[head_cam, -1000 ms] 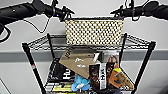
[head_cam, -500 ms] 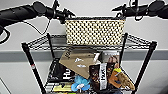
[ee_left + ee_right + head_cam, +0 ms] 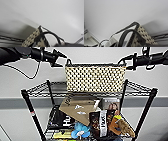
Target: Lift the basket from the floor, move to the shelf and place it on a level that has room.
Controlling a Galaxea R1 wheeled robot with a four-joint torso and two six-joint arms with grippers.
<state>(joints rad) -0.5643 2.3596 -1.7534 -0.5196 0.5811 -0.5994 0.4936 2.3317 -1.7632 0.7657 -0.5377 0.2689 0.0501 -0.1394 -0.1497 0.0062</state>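
The tall black wire shelf (image 3: 140, 109) stands by a pale wall. The cream woven wicker basket (image 3: 95, 78) is at its top level (image 3: 40, 88). The left claw (image 3: 60, 58) and right claw (image 3: 125, 60) are at the basket's ends; I cannot tell their grip.

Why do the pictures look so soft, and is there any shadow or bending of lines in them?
Head view: evenly lit, soft all over, the shelf posts splay outward from the wide lens. Left wrist view: the basket and its loop handle are blurred up close, with a broad grey shadow on the pale wall. Right wrist view: the same blur on the basket, shadow behind it.
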